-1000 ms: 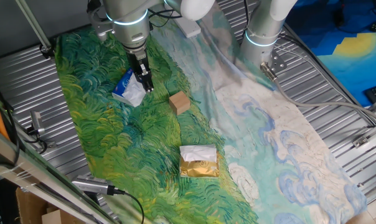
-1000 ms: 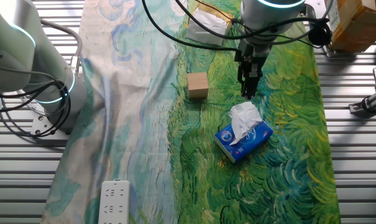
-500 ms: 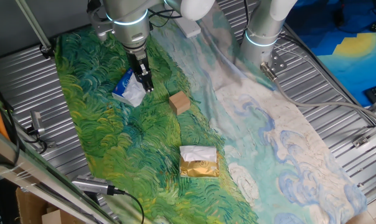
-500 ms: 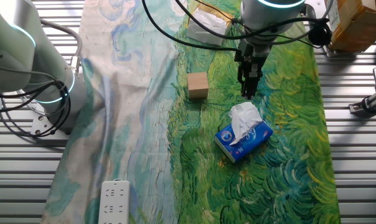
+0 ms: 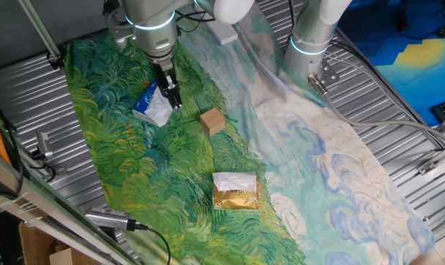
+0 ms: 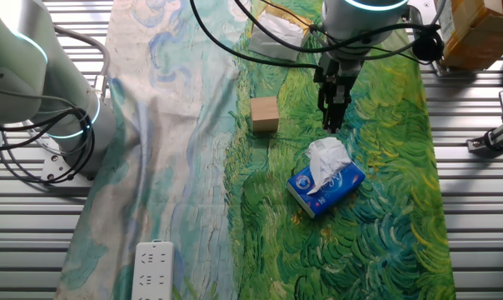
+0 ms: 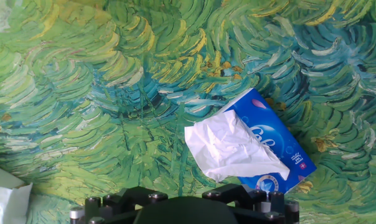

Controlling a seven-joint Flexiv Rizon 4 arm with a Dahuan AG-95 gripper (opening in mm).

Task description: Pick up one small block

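In the hand view only the dark base of the two-finger gripper [image 7: 185, 208] shows at 6 o'clock; its fingertips are out of frame, and the small light-brown wooden cube [image 5: 212, 121] does not appear there at all. In both fixed views the black fingers hang with nothing between them, though the exact gap can't be made out. The cube sits on the cloth, apart from the gripper [image 5: 175, 104], at about 4 o'clock from it in one fixed view and at 9 o'clock in the other [image 6: 265, 114]. The blue-and-white soft tissue packet [image 6: 326, 177], a white sheet pulled from its top, lies well below the fingertips [image 6: 330, 127]. The flat gold-and-white packet [image 5: 234, 191] lies well apart, toward 6 o'clock. Everything rests on a painted cloth of green and pale blue swirls [image 5: 119, 147] spread over a ribbed metal table [image 5: 370, 96]. A white power strip [image 6: 154, 270] is cut off at the lower edge.
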